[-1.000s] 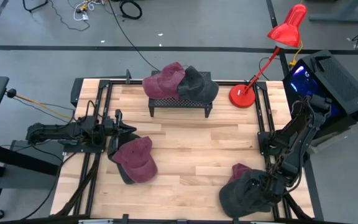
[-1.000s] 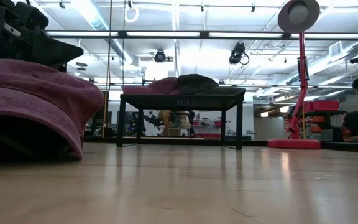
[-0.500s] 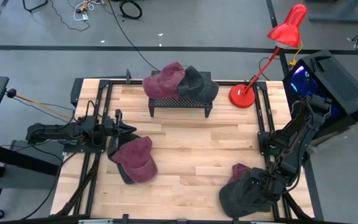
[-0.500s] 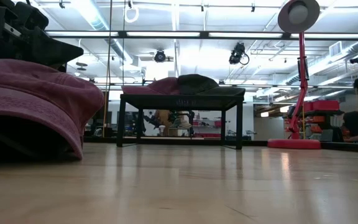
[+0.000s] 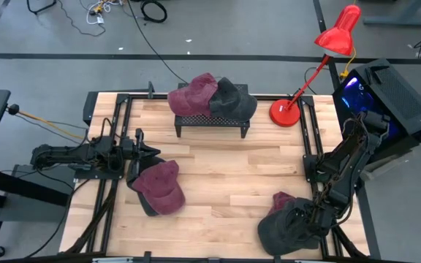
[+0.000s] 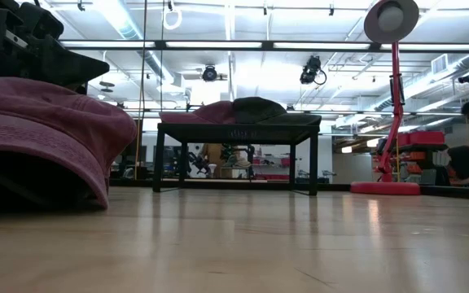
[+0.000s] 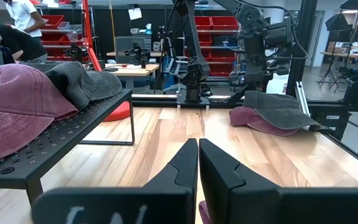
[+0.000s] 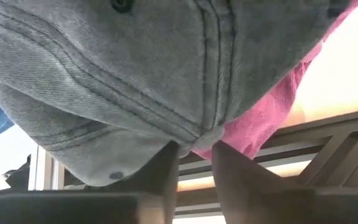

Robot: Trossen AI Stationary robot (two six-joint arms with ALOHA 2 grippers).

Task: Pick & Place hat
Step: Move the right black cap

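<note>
Wooden planks fill the middle of the high view, a butcher-block table (image 5: 218,175) ringed by a grey floor, with a red desk lamp (image 5: 320,66) at the upper right and a black mesh rack (image 5: 210,120) at the top centre. On that rack we see a maroon cap (image 5: 193,92) and a dark grey cap (image 5: 232,97) touching side by side.

At the lower right of the high view sits the pair we are working on: a grey denim cap (image 5: 287,226) lying over a second maroon cap (image 5: 282,199), which peeks out from under it. Our right gripper (image 8: 194,149) is down at this cap, and in its wrist view the two fingers have a fold of grey denim pinched between them, nearly together. We judge the step in hand to be the grasp itself, the pick just being secured.

Our left gripper (image 7: 197,163) waits at the left of the table with its fingers pressed together on nothing, just beside a third maroon cap (image 5: 159,188) at the lower left.

Next, we think, the move calls for a slight shift of the grey cap, keeping it over the maroon one at the lower right, then a release soon after.
</note>
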